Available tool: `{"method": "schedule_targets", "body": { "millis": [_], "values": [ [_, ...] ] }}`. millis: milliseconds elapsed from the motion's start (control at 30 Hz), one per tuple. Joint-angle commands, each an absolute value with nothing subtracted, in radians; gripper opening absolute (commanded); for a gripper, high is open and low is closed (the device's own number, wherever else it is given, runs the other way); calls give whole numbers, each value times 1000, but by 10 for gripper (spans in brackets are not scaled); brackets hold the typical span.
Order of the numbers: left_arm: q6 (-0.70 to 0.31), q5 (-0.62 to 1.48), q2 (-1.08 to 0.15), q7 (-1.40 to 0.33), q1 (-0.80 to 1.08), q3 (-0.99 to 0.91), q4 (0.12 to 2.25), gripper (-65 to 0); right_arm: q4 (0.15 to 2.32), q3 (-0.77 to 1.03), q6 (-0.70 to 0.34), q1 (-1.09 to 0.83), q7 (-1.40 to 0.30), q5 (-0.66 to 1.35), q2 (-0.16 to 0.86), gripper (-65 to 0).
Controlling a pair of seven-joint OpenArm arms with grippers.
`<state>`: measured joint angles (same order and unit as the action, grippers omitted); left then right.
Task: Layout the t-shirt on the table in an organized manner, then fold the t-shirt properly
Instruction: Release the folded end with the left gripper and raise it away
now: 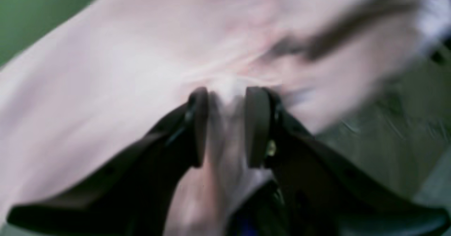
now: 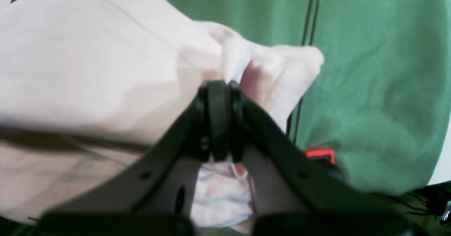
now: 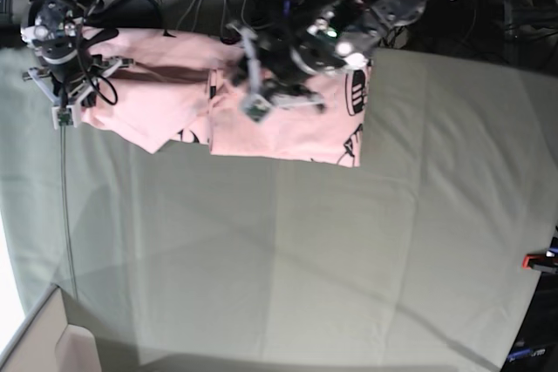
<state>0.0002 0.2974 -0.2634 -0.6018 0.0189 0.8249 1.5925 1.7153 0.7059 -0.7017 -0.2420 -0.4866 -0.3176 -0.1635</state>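
Right gripper [image 2: 222,88]: clenched on t-shirt [image 3: 279,132] edge | left gripper [image 1: 228,98]: pinching fabric loosely | risk: slippage, bunching on far worktop [image 3: 349,259]

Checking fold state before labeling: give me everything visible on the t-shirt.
The t-shirt is light pink, soft cotton by its look, with black lettering near its edges. It lies crumpled and partly folded over itself along the table's far edge, not spread flat. The right gripper is shut on a bunched corner. The left gripper has cloth gathered between its jaws, slightly parted; that view is blurred.
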Motion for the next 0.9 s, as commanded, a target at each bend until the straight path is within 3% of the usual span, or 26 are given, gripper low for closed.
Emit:
{"method": "schedule_targets", "body": {
  "millis": [0,233,400,633,867],
  "values": [
    [2,298,-263,-585,-2,860,1616,-476,1736,707,-698,-243,-469,-311,-157,-650],
    [1,300,-263,-581,-74,984,1684,-475,1736,708,-698,-245,-469,-311,-157,-639],
    [2,300,-320,-581,-56,929,1758,-475,1741,707,-698,-272,-469,-312,-157,-497],
    [1,300,-423,-581,114,507,1817,-474,1801,763,-698,-274,-470,-311,-157,-264],
    [-1,300,-418,-581,242,74,1810,-473,1799,880,-698,-199,-472,-311,-157,-235]
  ]
}}
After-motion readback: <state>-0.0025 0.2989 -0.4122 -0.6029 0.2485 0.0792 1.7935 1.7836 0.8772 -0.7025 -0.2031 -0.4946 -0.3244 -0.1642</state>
